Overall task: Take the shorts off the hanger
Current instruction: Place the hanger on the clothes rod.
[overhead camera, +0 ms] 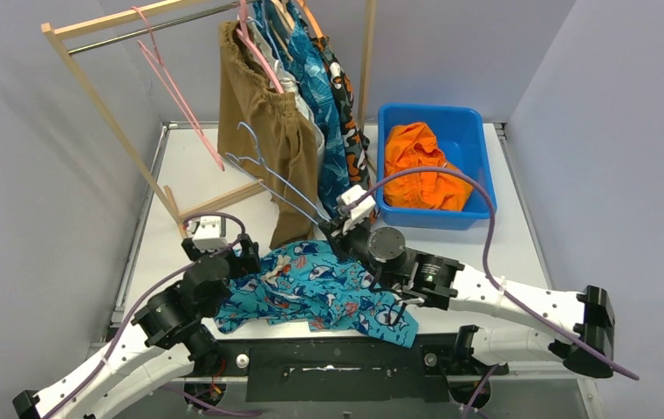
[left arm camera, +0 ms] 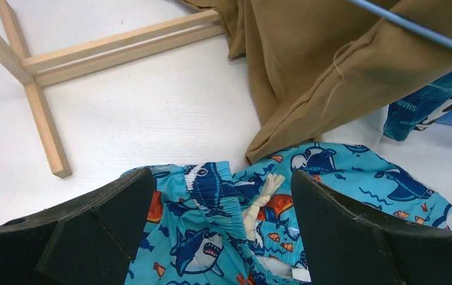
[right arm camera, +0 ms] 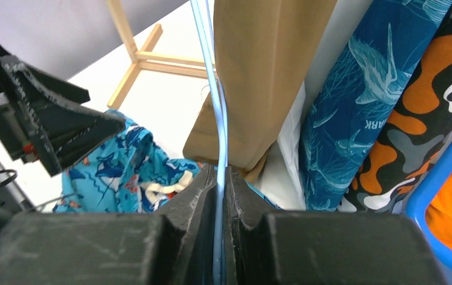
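Shark shorts (overhead camera: 319, 292) are lying free at the bench's near edge, left tool (left arm camera: 222, 196) hovering spread above them. Right tool (right arm camera: 220, 178) is pinching the bare hanger (right arm camera: 214, 95). Orange shorts (overhead camera: 420, 166) are sitting in the bin (overhead camera: 478, 122); brown shorts (overhead camera: 267, 131) and three more are hanging on the rack (overhead camera: 110, 122).

The clothes rack (overhead camera: 108, 122) and the tops of the blue patterned shorts (overhead camera: 328, 144) run off the overhead view's upper edge. White shorts (overhead camera: 291, 85) show only as a sliver beside brown shorts (overhead camera: 267, 122). The blue wire hanger (right arm camera: 212, 89) exits the right wrist view at top.
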